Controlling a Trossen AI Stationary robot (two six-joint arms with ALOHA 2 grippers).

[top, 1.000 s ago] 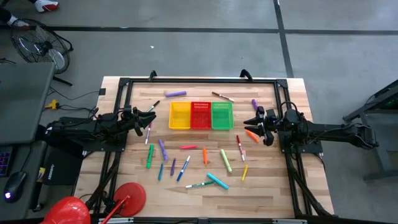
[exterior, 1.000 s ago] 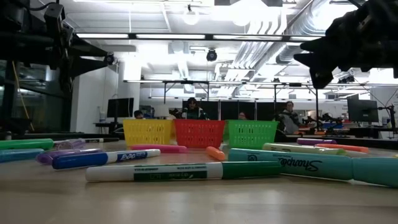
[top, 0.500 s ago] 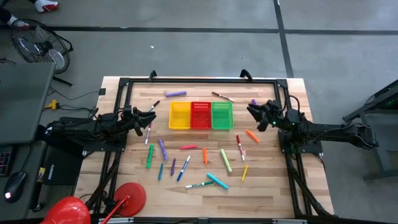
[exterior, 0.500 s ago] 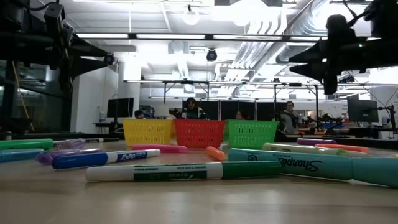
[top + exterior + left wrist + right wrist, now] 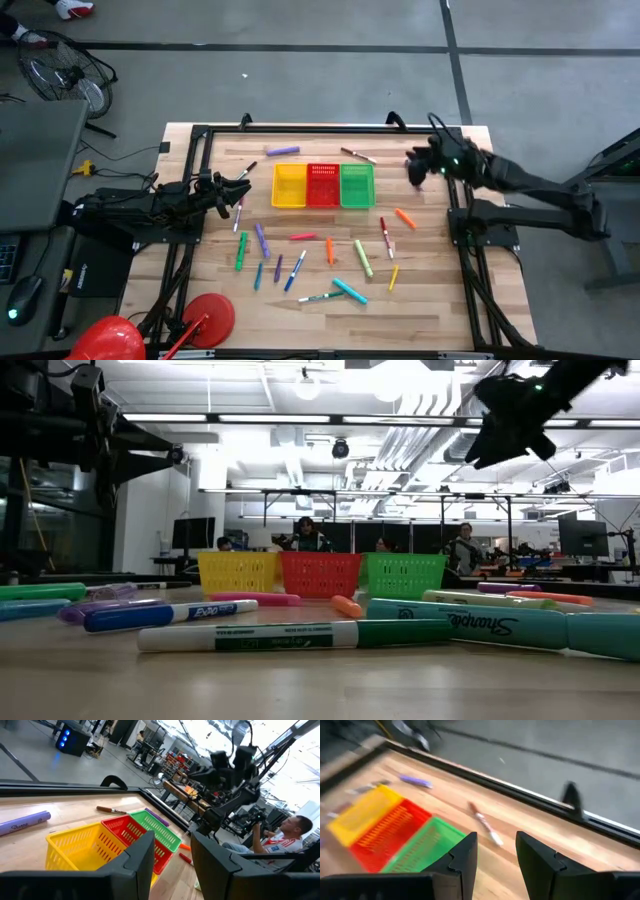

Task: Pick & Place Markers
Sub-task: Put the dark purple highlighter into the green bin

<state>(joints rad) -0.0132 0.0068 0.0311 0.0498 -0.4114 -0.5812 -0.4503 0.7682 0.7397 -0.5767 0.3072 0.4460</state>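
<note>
Lighting bright & even overall, mostly from ceiling strip lights (image 5: 300, 417) in low view, w/ strong glare up top. High view: soft, short shadows under the arms, table (image 5: 440, 300) evenly lit, no hot spots. Low view: nearest markers (image 5: 290, 635) slightly soft, arms read as dark silhouettes vs bright ceiling. Right wrist view: heavy motion blur, baskets (image 5: 390, 832) & table edge smeared. Left wrist view: fairly sharp on its baskets, own fingers (image 5: 140, 862) dark & out of focus, bkgd washed out at far side.
</note>
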